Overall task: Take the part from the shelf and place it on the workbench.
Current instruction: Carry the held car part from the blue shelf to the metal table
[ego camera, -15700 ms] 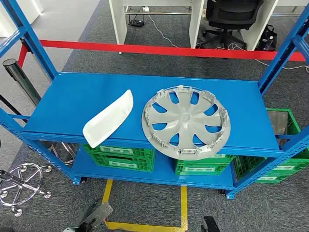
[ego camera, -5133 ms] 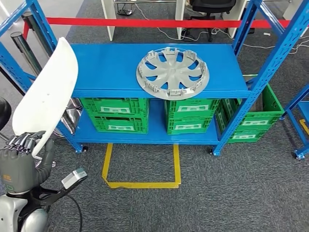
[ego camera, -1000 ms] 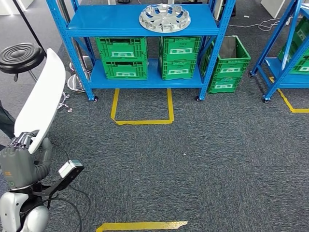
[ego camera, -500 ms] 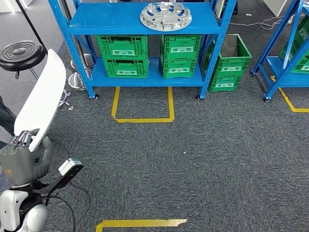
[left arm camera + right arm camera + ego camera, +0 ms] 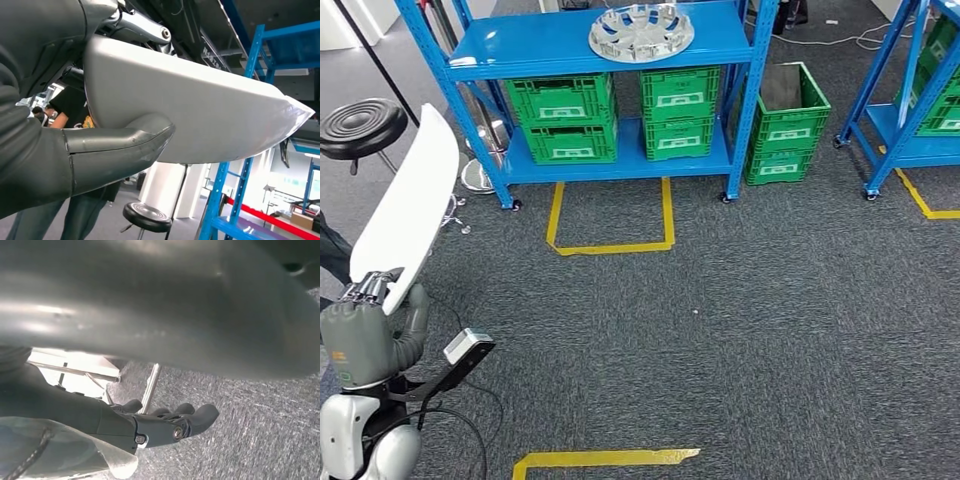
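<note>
The part is a long white curved plastic panel [image 5: 409, 205]. My left hand [image 5: 369, 325] grips its lower end at the left of the head view and holds it upright, tilted to the right. In the left wrist view the thick grey thumb [image 5: 113, 150] presses against the panel [image 5: 196, 115]. The blue shelf [image 5: 546, 45] it came from stands across the floor ahead, with a silver hubcap [image 5: 641, 30] on its top board. My right hand [image 5: 166, 422] hangs over the carpet in the right wrist view, fingers loosely extended and holding nothing.
Green crates [image 5: 561, 120] fill the shelf's lower board, and another green crate [image 5: 784, 125] stands on the floor beside it. A black stool [image 5: 361, 125] is at the left. A second blue rack [image 5: 901, 110] is at the right. Yellow tape [image 5: 610, 215] marks the grey carpet.
The whole picture has shifted, with the shelf now a little further left and higher, so the camera has moved. My left hand holds the panel as before.
</note>
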You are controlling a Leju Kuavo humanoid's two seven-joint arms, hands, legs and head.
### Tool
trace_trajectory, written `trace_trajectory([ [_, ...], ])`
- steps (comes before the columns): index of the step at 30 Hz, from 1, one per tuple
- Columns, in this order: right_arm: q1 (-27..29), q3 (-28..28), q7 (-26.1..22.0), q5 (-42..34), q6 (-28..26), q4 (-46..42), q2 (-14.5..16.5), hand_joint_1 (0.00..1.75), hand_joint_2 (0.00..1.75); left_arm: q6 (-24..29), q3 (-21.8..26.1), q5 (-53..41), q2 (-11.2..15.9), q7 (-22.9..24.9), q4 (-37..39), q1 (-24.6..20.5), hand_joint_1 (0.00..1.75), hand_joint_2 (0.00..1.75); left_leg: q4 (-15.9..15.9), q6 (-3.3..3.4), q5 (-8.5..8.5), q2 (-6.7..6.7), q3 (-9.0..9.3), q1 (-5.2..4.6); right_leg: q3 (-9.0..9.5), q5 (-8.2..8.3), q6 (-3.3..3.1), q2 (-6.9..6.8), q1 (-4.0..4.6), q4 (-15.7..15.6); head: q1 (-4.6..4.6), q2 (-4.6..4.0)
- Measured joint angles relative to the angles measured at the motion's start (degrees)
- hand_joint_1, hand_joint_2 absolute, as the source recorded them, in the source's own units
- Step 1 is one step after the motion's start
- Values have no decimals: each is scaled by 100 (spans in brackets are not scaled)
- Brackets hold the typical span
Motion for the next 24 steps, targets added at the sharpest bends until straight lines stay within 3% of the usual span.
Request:
trace_trajectory([
  [2,-1,16,-4,-11,-1,1,0,0,0,0,-7,-1,5,3,0,2,175,175,-9,113,106,0,-17,0,-7,9,-21,-1,23,3,2,0],
  [3,-1,25,-6,-19,-1,1,0,0,0,0,-8,-1,6,2,0,3,175,175,-12,127,148,0,-25,1,-12,12,-27,-1,31,5,2,0],
  [9,-4,51,-14,-48,-5,2,0,0,0,0,-10,-1,1,-31,0,8,175,175,-17,-132,193,-3,-58,11,-49,18,-30,-9,42,8,5,0],
  [24,-19,131,-57,-74,-175,2,0,0,0,0,19,6,-9,-122,-2,50,175,175,36,-102,170,-6,-129,-14,-49,60,44,-11,17,-61,8,0],
])
